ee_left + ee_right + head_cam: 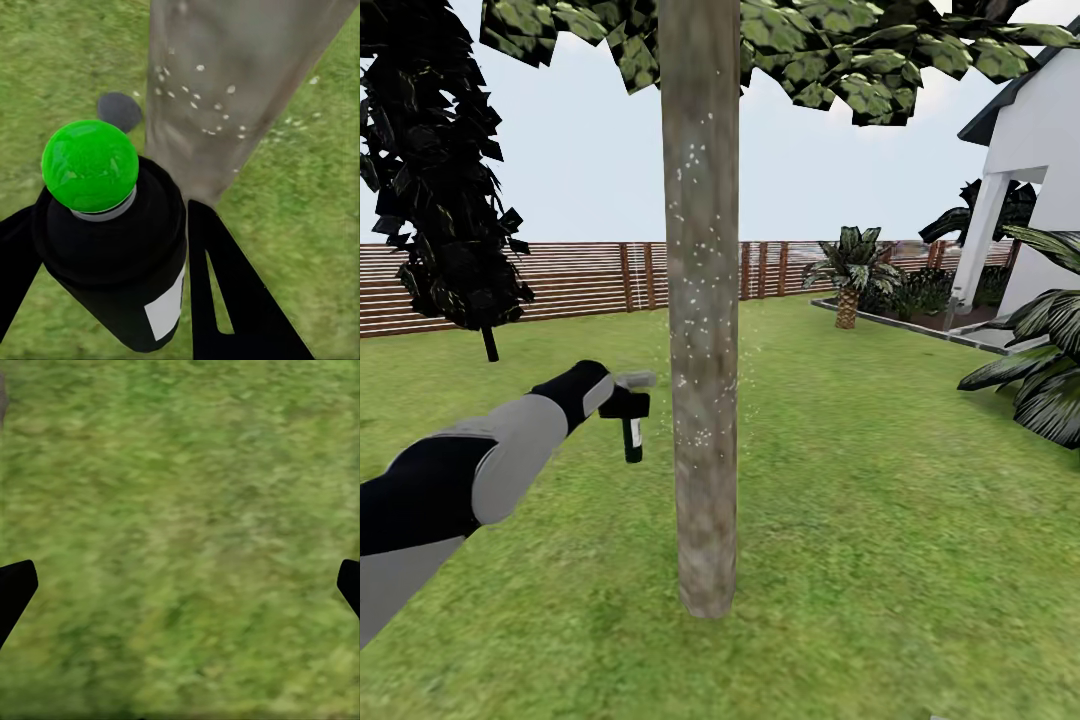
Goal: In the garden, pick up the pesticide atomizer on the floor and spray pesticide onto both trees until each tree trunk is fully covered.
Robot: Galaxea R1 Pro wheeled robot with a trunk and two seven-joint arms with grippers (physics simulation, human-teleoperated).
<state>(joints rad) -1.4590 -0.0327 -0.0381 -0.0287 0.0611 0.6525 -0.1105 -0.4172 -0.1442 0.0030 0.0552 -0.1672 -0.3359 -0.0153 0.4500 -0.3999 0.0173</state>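
Observation:
One tree trunk (700, 350), grey-brown and straight, rises from the garden lawn (880, 520) just ahead of me, under its leafy canopy (810, 50). White pesticide specks (690, 250) dot its bark from about thigh height upward. My left gripper (622, 392) is shut on the pesticide atomizer (632, 430), held just left of the trunk. In the left wrist view my left gripper (112, 247) has black fingers (225, 292) clamped on the atomizer's dark body (120, 255). Its green dot (90, 165) sits on top, with the speckled trunk (225, 97) close behind. My right gripper (180, 585) hangs open over grass.
A brown slat fence (580, 275) runs across the back. A narrow dark cypress-like tree (440, 200) stands at left. At right are a stubby palm (847, 275), a planted bed, large leaves (1040, 380) and a white house (1040, 180). Open grass surrounds the trunk.

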